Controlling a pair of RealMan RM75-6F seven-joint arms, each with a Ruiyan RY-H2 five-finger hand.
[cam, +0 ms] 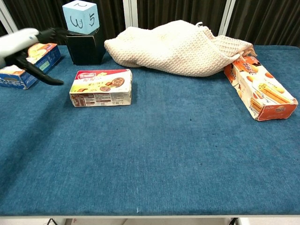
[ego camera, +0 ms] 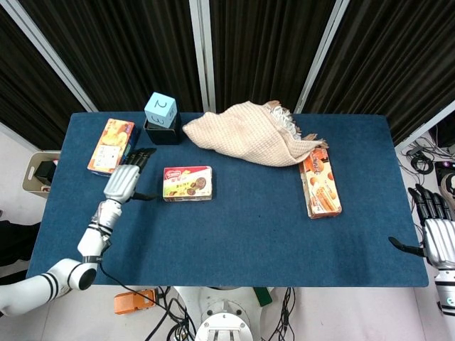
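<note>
The left robot hand (ego camera: 122, 181) hovered empty with fingers apart beside the flat red-and-yellow cardboard biscuit box (ego camera: 188, 183) on the blue desk (ego camera: 256, 220), seemingly after release, so withdrawing looked next.

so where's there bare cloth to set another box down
The widest free patch is the blue tablecloth along the near edge, from the red-and-yellow biscuit box to the orange wafer box. The strip between those two is bare too. The back is crowded: beige knitted cloth, black holder, orange snack box, with the left hand beside it.
</note>
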